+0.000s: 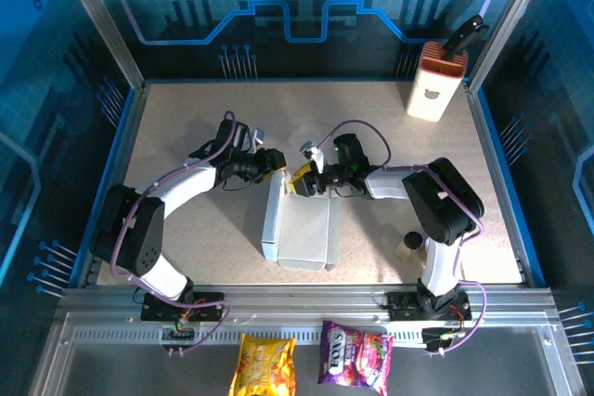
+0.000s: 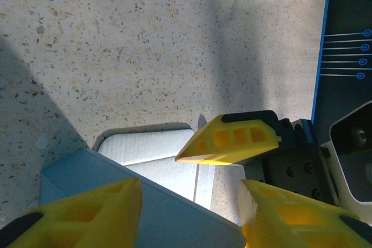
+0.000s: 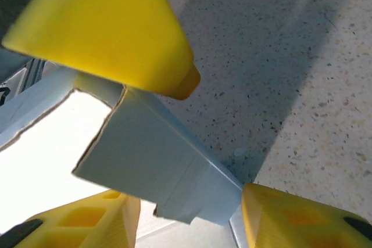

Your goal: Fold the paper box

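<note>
Dead centre of the overhead frame, the paper box (image 1: 302, 229) sits half-folded on the tabletop (image 1: 186, 118). My left claw (image 2: 190, 196) and right claw (image 3: 190, 198) are both part-open, straddling its raised far flap without pinching. I'd press along the crease, slowly.

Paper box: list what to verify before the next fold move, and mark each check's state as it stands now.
1. Opening of left pincer: ok, jaws apart astride a wall of the paper box.
2. Opening of right pincer: ok, jaws apart around a raised flap, not pinching it.
3. Gap between the two pincers: cannot tell; both crowd the box's far end.
4. Box resting on the table: ok.
5. Fold finished: not ok, the flap stands up.
6. Tall white-and-orange container out of the way: ok, far right corner.
</note>
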